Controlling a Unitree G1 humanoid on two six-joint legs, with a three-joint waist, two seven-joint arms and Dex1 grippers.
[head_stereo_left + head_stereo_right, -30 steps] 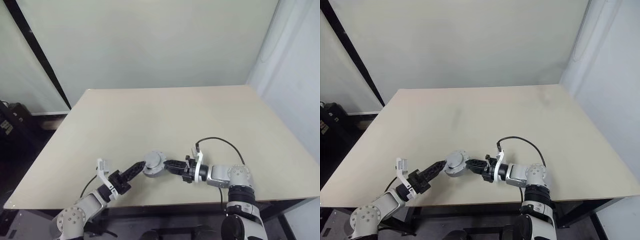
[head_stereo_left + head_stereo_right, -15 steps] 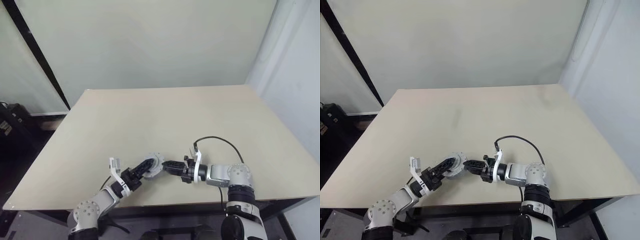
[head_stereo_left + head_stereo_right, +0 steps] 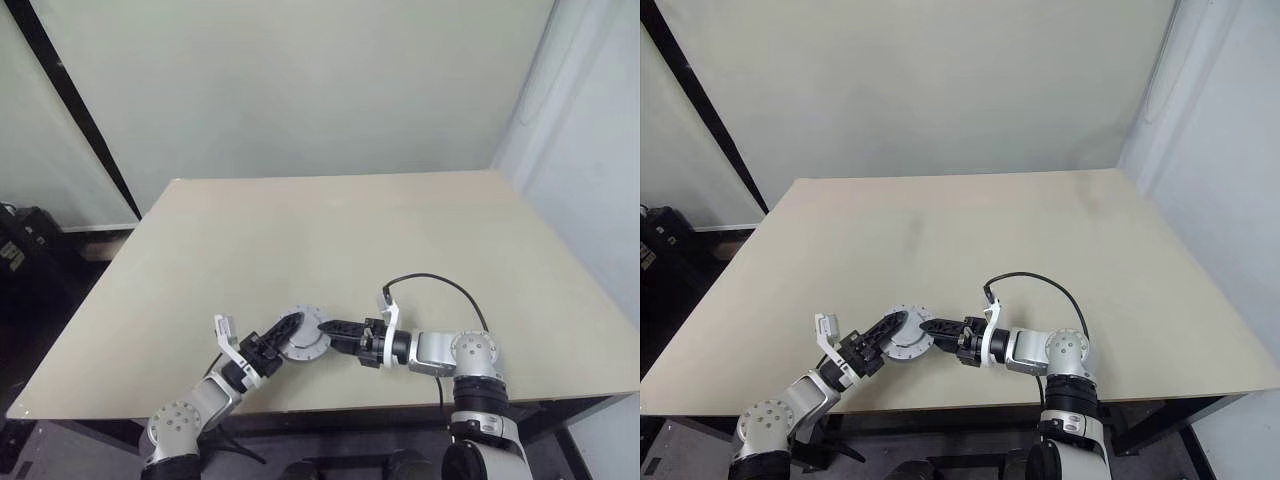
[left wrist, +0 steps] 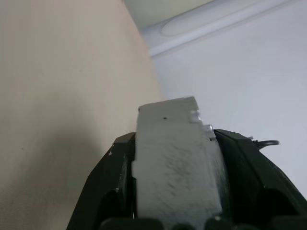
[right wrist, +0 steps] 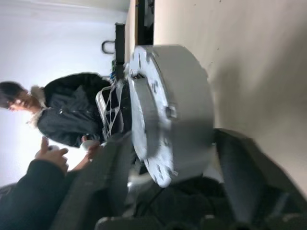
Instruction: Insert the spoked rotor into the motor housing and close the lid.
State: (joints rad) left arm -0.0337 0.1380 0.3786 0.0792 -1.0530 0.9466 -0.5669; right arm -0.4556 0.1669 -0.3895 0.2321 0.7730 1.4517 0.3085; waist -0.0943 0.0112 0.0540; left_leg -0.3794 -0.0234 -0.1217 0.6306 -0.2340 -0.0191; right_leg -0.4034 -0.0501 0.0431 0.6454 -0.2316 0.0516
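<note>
left gripper [image 3: 284, 327]: level, clamps motor housing [image 3: 304, 335] | right gripper [image 3: 330, 328]: level, jaws apparently loose

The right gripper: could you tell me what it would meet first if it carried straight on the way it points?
The round metal motor part, directly at the right gripper; the left gripper sits just beyond it, as far as depth can be judged.

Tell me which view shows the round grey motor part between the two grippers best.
The right wrist view: the motor part is seen close and edge-on, with its thick rim and flanged face, between dark fingers. The left wrist view gives only a grey slab of it between that gripper's fingers. The eye views show it small, on the table.
</note>
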